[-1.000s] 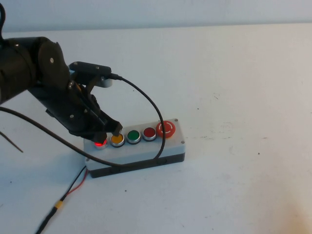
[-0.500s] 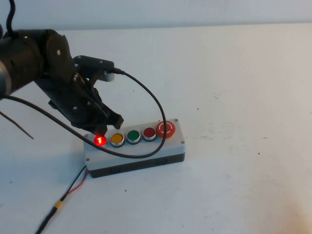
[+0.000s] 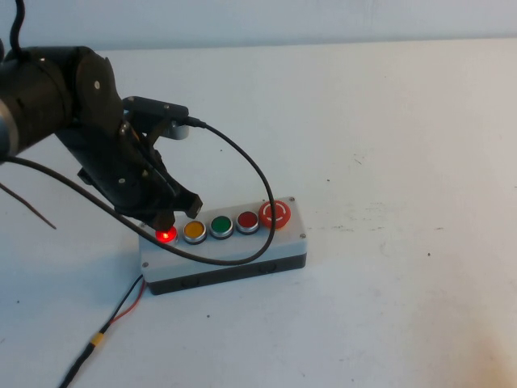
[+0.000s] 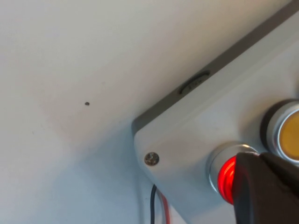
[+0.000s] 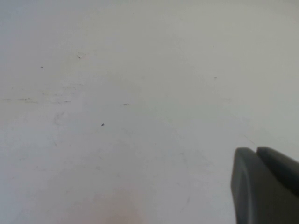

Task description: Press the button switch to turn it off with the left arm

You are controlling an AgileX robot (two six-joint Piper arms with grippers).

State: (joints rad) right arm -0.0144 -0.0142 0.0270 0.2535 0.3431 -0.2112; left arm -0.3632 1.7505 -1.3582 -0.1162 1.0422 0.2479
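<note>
1. The button switch (image 3: 166,235) sat at the left end of the row on top of a grey box (image 3: 234,257), which lay on the white table (image 3: 388,162) a little left of the middle and toward the near side. The button glowed bright red.
2. The yellow button (image 3: 194,230) was just to its right, then the green button (image 3: 221,226), the darker red button (image 3: 248,220) and, at the right end, the large red mushroom button (image 3: 275,213).
3. The left gripper (image 3: 176,212) was at the left end of the box, with one black finger tip (image 3: 164,218) directly over the glowing button; whether it touched the button I cannot tell. The other finger tip (image 3: 192,205) stood close against the first. The fingers were shut and grasped nothing.
4. In the left wrist view a black finger (image 4: 266,191) covered part of the lit button, and a screw (image 4: 151,159) showed at the corner of the box.
5. A black cable (image 3: 242,162) looped from the left arm (image 3: 65,105) over the front of the box.
6. Red and black wires (image 3: 121,307) came out from the near left corner of the box.
7. The right gripper (image 5: 264,186) appeared only in the right wrist view, over bare table; whether it was released or clenched I cannot tell.
</note>
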